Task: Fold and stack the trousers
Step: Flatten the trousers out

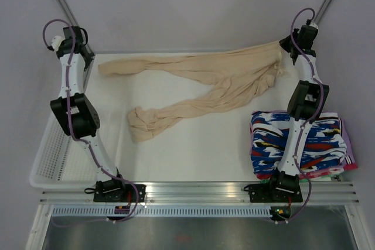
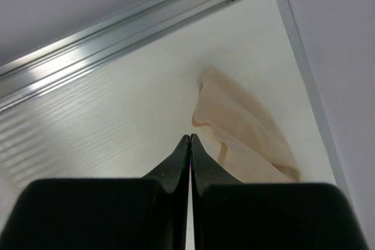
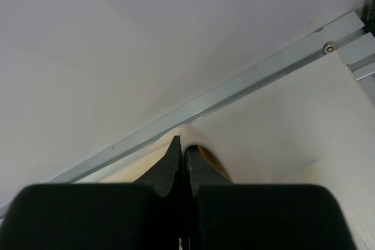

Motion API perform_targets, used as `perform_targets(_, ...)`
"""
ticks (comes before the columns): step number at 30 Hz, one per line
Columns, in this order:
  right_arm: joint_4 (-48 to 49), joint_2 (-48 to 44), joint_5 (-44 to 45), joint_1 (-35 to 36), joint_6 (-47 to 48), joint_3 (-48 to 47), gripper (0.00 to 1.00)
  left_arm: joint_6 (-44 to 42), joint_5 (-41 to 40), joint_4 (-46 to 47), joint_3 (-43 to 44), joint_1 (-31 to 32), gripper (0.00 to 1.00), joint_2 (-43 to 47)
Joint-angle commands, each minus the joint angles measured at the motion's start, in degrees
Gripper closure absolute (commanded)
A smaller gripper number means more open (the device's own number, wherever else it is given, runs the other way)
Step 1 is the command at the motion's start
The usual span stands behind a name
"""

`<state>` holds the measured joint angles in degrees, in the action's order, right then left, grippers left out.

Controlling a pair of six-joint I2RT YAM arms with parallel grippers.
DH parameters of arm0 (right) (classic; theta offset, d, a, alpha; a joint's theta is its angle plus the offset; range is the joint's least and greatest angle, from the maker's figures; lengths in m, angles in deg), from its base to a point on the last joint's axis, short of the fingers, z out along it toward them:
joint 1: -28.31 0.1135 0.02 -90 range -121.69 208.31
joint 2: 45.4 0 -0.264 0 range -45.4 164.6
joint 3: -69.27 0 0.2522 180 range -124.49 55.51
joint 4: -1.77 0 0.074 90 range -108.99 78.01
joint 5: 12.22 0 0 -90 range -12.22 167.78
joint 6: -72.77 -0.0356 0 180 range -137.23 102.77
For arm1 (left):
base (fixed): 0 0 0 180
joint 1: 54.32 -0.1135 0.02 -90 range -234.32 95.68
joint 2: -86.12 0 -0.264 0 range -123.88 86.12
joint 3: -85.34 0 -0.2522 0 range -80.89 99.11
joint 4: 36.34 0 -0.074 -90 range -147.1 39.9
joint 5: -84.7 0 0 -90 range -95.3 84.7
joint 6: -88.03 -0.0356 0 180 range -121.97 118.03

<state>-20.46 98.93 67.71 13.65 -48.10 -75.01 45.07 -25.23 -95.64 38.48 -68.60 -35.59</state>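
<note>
While my right end effector (image 3: 183, 143) clamps the trousers (image 1: 225, 83) by the waist at far right, their legs stretch leftward across the bench (image 1: 193, 150); my left end effector (image 2: 190, 140), pinched together, sits just beside one cuff.

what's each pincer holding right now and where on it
Right pincer grips the trousers at the waist end; left pincer is shut, apparently holding nothing.

Beige trousers (image 1: 234, 80), unfolded, legs splayed leftward
</note>
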Motion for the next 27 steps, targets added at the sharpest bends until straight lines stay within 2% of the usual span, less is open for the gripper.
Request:
perform_targets(1, 1.70, -4.32, 1.71, -0.46, 0.02, -0.09, 1.00, 1.20, -3.19, -5.00, -5.80, -1.09, 0.98, 4.28)
perform_targets(4, 1.00, -4.32, 2.07, -0.64, 0.11, -0.17, 1.00, -0.80, -0.29, -2.63, -11.69, -3.29, 0.98, 5.78)
perform_targets(10, -1.99, -4.85, 1.89, -0.73, 1.95, 0.79, 1.00, -7.75, 2.86, 3.25, -15.92, -3.38, 0.98, 7.01)
perform_targets(14, -3.13, -5.90, 1.45, -0.81, 3.10, 2.46, 1.00, -15.92, 17.59, 10.90, -17.33, -1.54, 0.97, 7.28)
perform_targets(16, -2.96, -6.08, 1.71, -0.73, 2.93, 3.78, 1.00, -21.89, 17.56, 10.30, -14.72, 0.65, 0.88, 6.32)
perform_targets(17, -2.61, -6.25, 1.63, -0.73, 2.58, 4.22, 1.00, -23.65, 14.24, 8.99, -13.91, 3.18, 0.71, 4.66)
perform_targets(19, -1.82, -6.17, 0.84, -0.73, 1.18, 5.01, 1.00, -26.82, 11.58, 7.84, -11.11, 5.74, 0.50, 2.54)
perform_targets(20, -1.73, -5.91, 0.49, -0.73, 0.82, 5.01, 1.00, -27.09, 11.23, 6.53, -10.22, 5.93, 0.43, 0.01)
perform_targets(27, -2.25, -5.73, -0.22, -0.64, 0.29, 5.36, 1.00, -27.37, 8.85, 1.70, -3.46, 5.50, 0.36, -8.88)
